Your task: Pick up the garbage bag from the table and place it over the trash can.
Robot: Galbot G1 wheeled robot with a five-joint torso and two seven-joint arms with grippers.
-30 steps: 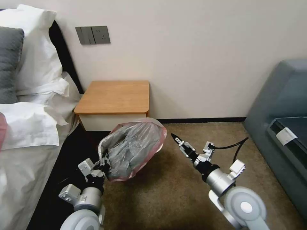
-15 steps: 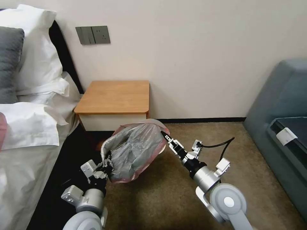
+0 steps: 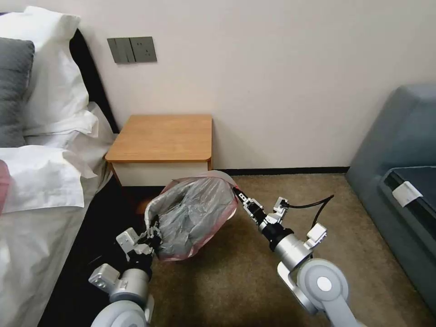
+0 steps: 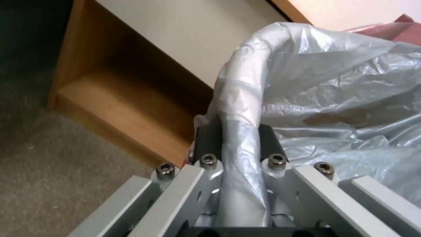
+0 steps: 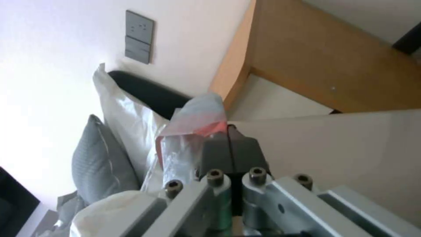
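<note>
Head view: garbage bag [image 3: 193,217] fronts table [image 3: 163,137], bed [image 3: 41,190] beside

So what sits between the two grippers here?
The garbage bag spans that stretch in the head view: left gripper clamps a bagged edge, right gripper, fingers together, meets its pinkish rim.

I'm looking at a plain cream wall [image 3: 281,68] carrying a grey switch plate [image 3: 132,49], brown carpet [image 3: 236,281] lying below, white pillows [image 3: 50,91] sitting left, a grey-blue sofa [image 3: 399,150] standing right.
</note>
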